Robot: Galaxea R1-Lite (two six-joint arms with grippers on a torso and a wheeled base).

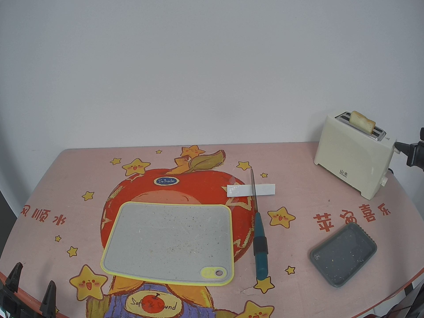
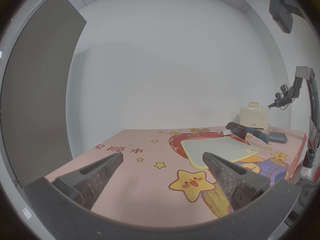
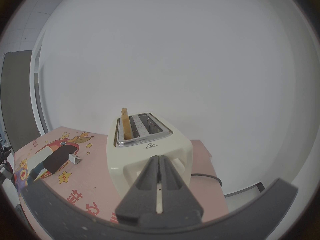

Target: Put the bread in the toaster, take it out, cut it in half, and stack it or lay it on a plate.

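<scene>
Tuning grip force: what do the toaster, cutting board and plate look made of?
Toaster: cream shell with a dull, even sheen, likely plastic; shiny metal trim around the slots.
Cutting board: likely plastic, grey speckled face with fine scratches, yellow-green rim.
Plate: dark grey, matte, ridged rim; plastic or ceramic, cannot tell.

a white paper strip [image 1: 265,189] lies on the pink cartoon tablecloth [image 1: 304,177].

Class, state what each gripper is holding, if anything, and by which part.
Nothing is held. The left gripper is open and empty; the right gripper is shut on nothing.
</scene>
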